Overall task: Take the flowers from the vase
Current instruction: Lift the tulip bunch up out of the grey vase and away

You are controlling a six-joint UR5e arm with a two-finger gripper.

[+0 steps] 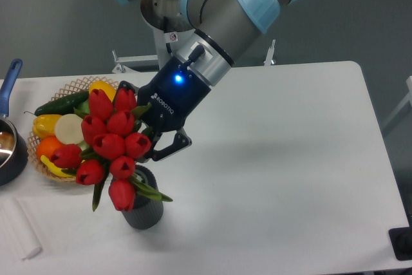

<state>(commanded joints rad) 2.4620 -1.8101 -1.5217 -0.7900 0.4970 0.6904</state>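
The flowers [108,146], a bunch of red tulip buds with green leaves, lean to the left over the vase [144,209], a small dark grey ribbed cylinder near the table's front left. My gripper [153,138] reaches down from the upper right right behind the bunch. Its fingers [168,148] sit at the stems high above the vase. The buds hide the fingertips, so I cannot tell whether they clamp the stems. The lowest bud hangs in front of the vase rim.
A wicker basket [77,85] with yellow, green and orange fruit and vegetables stands at the left, partly hidden by the bunch. A dark pot with a blue handle [9,82] sits at the left edge. A white cloth [19,233] lies at the front left.
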